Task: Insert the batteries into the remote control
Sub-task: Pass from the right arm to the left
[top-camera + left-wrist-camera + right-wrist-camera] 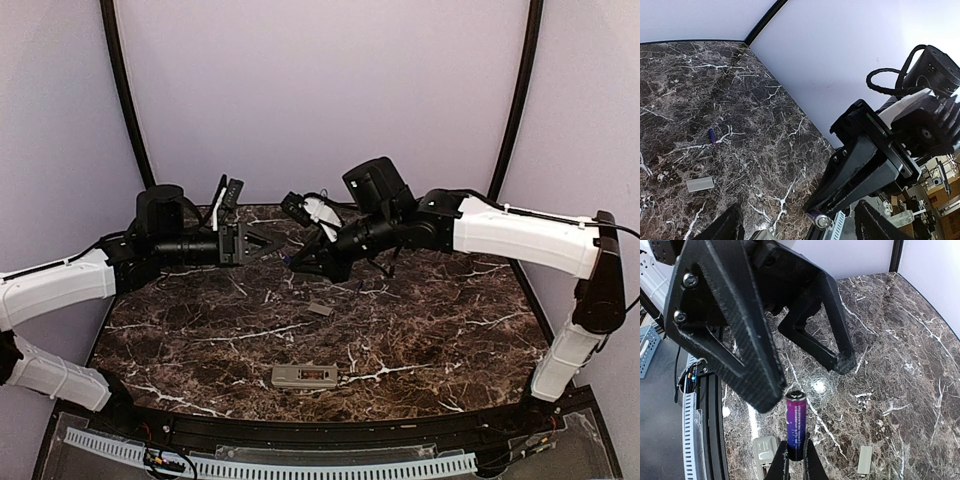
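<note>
My right gripper (794, 454) is shut on the lower end of a blue-purple battery (795, 422), held above the table. The battery's free end points toward my left gripper (278, 245), which is open, its two black fingers (735, 325) spread on either side. One finger's tip is close to the battery's top. In the left wrist view the battery's metal end (820, 220) pokes out of the right gripper's fingers. A second battery (712, 136) lies on the marble. The remote control (305, 377) lies back up near the front edge, its compartment open (765, 452).
A small flat grey cover piece (319, 309) lies on the dark marble table (430, 340) between the grippers and the remote; it also shows in both wrist views (700, 184) (865, 460). A white slotted rail (300, 466) runs along the front.
</note>
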`<state>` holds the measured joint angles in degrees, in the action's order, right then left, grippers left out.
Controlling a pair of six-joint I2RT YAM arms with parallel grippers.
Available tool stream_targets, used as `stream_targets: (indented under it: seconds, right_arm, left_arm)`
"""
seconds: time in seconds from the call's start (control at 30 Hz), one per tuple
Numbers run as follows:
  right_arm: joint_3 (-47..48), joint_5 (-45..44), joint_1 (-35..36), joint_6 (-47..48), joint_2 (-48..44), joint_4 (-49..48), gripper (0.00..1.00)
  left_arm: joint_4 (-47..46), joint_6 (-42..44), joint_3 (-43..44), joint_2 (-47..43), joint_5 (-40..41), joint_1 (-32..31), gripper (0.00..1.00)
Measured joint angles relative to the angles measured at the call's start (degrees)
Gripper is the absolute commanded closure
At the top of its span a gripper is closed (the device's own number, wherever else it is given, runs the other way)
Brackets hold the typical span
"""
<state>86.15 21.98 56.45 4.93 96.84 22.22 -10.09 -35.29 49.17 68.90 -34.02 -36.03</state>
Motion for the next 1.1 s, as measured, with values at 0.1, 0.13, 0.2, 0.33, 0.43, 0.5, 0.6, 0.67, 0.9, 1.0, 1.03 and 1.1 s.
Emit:
stream_targets:
  seconds: [0.1, 0.13, 0.2, 0.33, 0.43, 0.5, 0.6, 0.67, 0.9, 1.0, 1.03, 1.1]
  right_arm:
    - [0.61, -0.04, 0.39, 0.63, 0.0, 0.07, 1.0]
    - [0.85, -0.04, 0.42, 0.81, 0.0, 0.07, 1.0]
    - [1.18, -0.02, 0.42, 1.05, 0.0, 0.07, 1.0]
    - [1.46, -0.15, 0.46, 1.62, 0.0, 0.11, 1.0]
    - [1.49, -0.39, 0.46, 1.95, 0.02, 0.52, 1.0]
    - [1.49, -0.66, 0.46, 2.03, 0.02, 0.57, 1.0]
    - [1.55, -1.42, 0.46, 2.05, 0.02, 0.52, 1.0]
    - [1.64, -1.99, 0.44, 1.99, 0.02, 0.46, 1.0]
    - [1.55, -2.56, 0.46, 1.38, 0.02, -0.61, 0.58]
    - [-1.44, -1.64, -0.07, -1.42, -1.38, -5.35, 0.43]
    - [-4.0, -0.66, -0.31, -3.02, -2.82, -7.78, 0.38]
    - [-10.16, 1.42, -0.96, -7.43, -6.32, -13.9, 0.25]
  left_arm:
    - [-0.17, 0.0, 0.61, 0.74, -0.13, -0.63, 0.37]
    - [-0.31, 0.09, 0.66, 0.85, -0.13, -0.76, 0.44]
    - [-0.37, -0.11, 0.76, 1.07, -0.22, -1.03, 0.51]
    - [-0.52, 0.0, 1.33, 2.08, -0.42, -1.25, 0.63]
    - [-0.68, 0.11, 1.51, 2.34, -0.9, -1.29, 0.77]
    - [-0.83, 0.22, 1.57, 2.34, -1.29, -1.4, 0.87]
    - [-0.98, 0.15, 1.81, 2.34, -1.73, -1.49, 0.99]
    - [-0.94, 0.37, 1.99, 2.34, -1.77, -1.51, 1.0]
    - [-1.49, 0.09, 1.92, 2.01, -1.27, -1.51, 1.0]
    - [-3.54, -0.5, 0.15, -0.13, 0.59, -1.49, 1.0]
    - [-4.63, -0.98, -0.76, -1.27, 1.27, -1.51, 1.0]
    - [-8.11, -1.99, -3.23, -4.24, 3.3, -1.49, 1.0]
